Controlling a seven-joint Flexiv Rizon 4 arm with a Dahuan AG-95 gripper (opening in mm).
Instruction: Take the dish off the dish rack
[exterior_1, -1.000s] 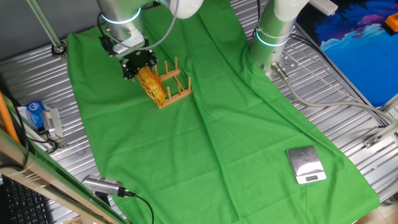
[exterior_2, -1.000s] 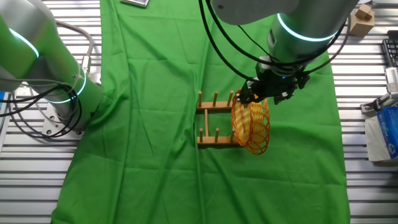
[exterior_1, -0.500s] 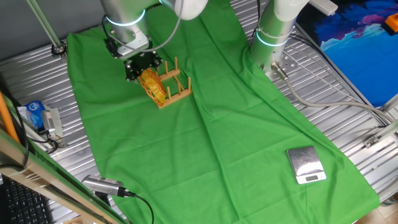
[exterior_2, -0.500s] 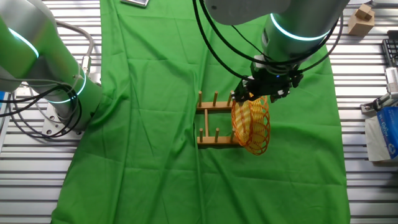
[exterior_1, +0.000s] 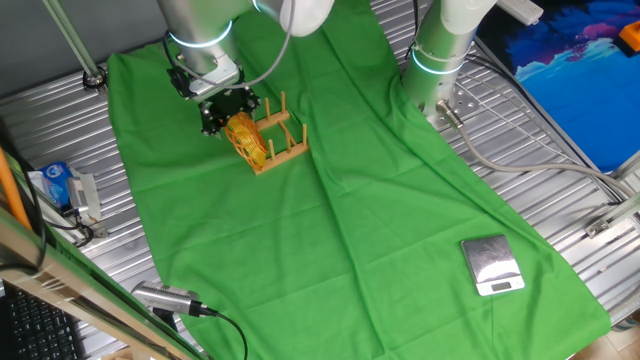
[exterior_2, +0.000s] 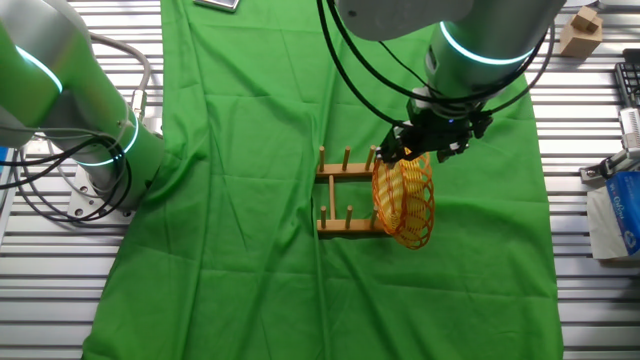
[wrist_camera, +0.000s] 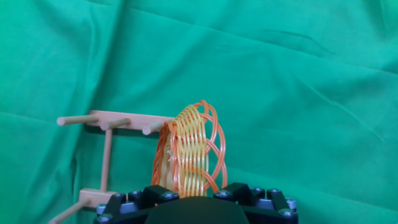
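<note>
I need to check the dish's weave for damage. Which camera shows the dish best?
The hand view: the dish stands on edge, close and sharp, with its woven loops distinct. Both fixed views show it small in the dish rack, its top edge under the claw.

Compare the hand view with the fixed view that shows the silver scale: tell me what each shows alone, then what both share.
Only the hand view shows the dish's open weave close up, standing on edge just ahead of the gripper housing; the fingertips themselves are at the bottom edge, either side of the dish.

Only that fixed view shows the silver scale near the cloth's near right corner, a second robot base, and the gripper at the dish's top rim.

Both show the dish upright at one end of the dish rack on the green cloth.
</note>
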